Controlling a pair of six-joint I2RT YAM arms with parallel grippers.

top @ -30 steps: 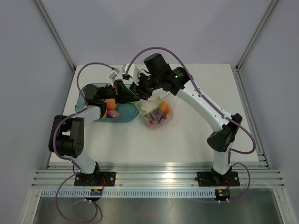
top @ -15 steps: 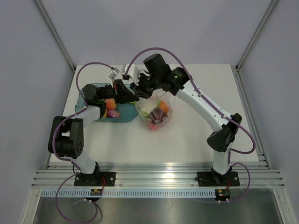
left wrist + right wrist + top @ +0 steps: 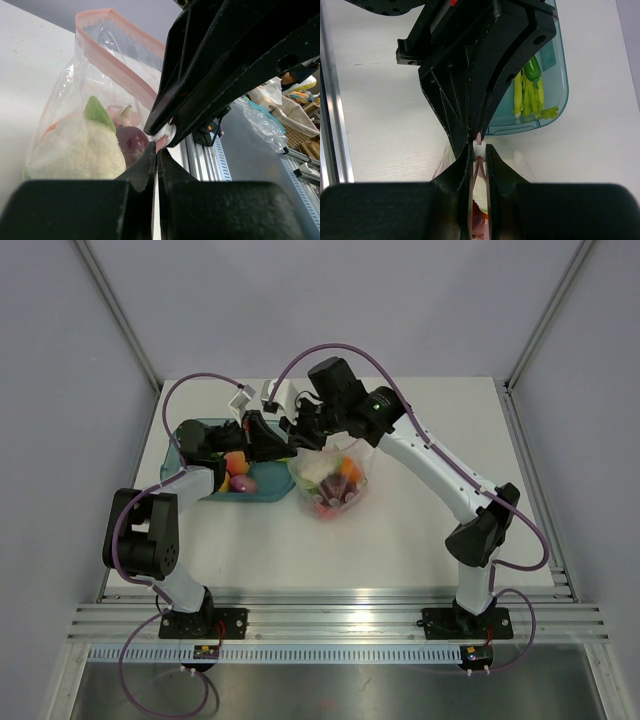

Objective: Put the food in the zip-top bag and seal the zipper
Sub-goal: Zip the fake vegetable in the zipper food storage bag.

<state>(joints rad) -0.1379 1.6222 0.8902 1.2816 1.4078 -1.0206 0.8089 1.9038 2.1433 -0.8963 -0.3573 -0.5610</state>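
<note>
- Between my left gripper's (image 3: 155, 150) fingers: zipper (image 3: 116, 67) end of the zip-top bag (image 3: 67, 87), clamped tight.
- Between my right gripper's (image 3: 479, 151) fingers: white slider (image 3: 479, 147), pinched; food (image 3: 75, 150) lies inside the bag just below.

Black-and-white arms (image 3: 440, 475), purple cables (image 3: 335, 345)

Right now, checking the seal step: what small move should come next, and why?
Probably draw the right end effector along the pink-red zipper strip: it pinches the white plastic slider, the left end effector clamps the strip, and the mouth looks open.
</note>
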